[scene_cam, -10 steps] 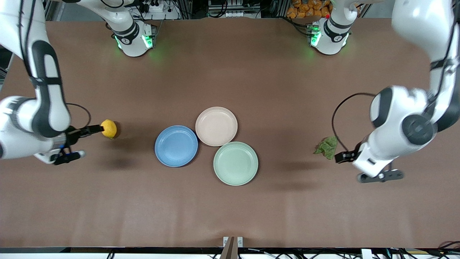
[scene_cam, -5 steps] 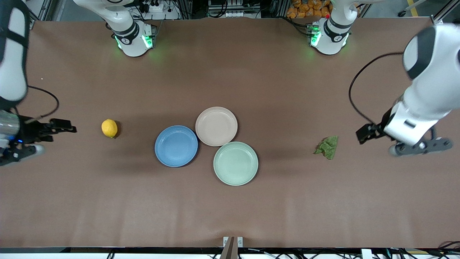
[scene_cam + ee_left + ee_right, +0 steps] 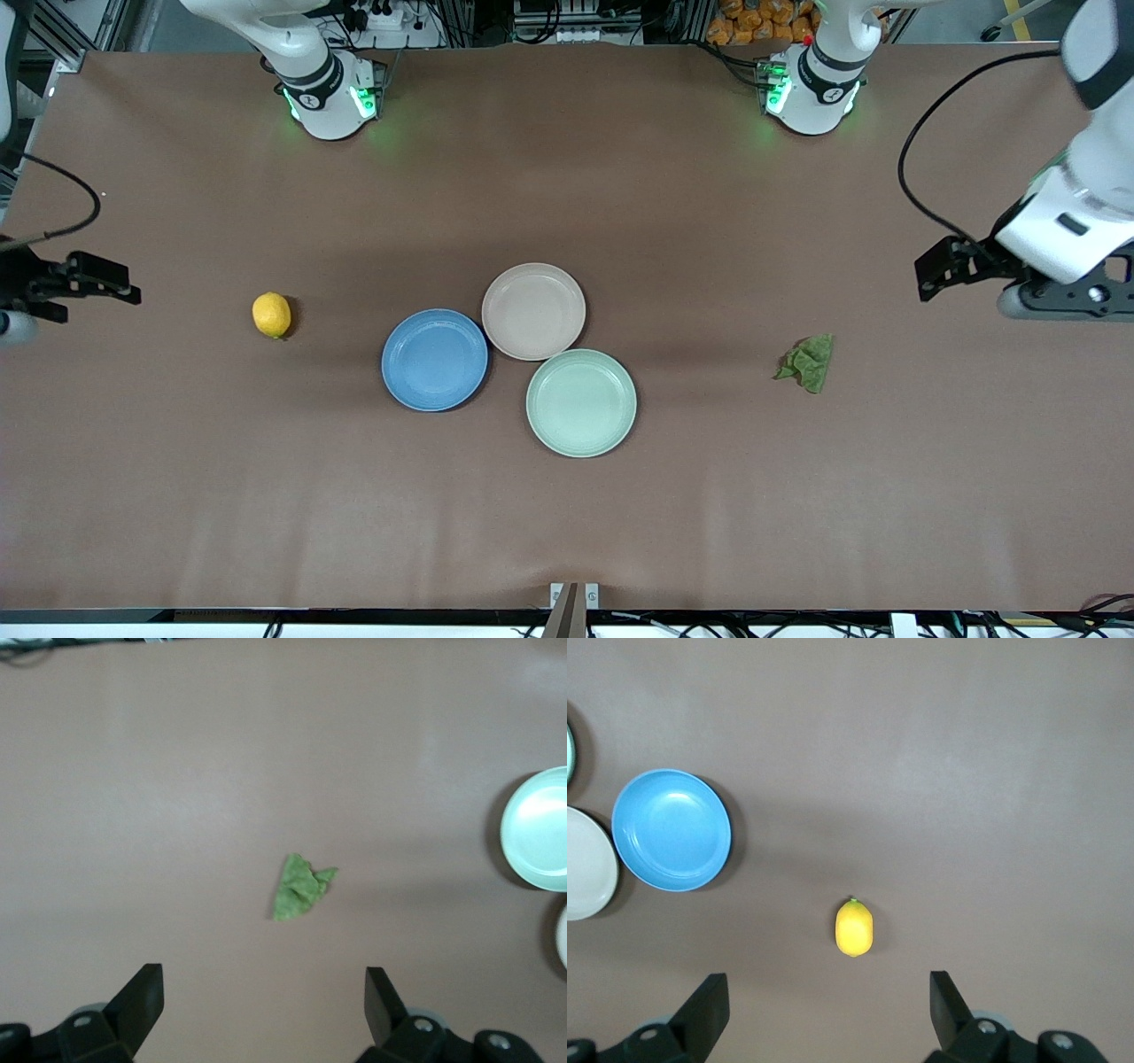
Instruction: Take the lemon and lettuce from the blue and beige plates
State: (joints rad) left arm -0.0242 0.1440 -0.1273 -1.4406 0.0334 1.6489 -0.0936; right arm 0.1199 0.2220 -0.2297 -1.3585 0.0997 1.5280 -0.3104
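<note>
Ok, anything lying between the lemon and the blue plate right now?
Nothing: bare table separates the lemon from the blue plate, clear in the front and right wrist views.

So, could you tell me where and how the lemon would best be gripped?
Probably across its narrow middle, coming straight down from above. The lemon lies on its side on the bare table, apart from the blue plate, and its short width should fit between the right gripper's open jaws.
</note>
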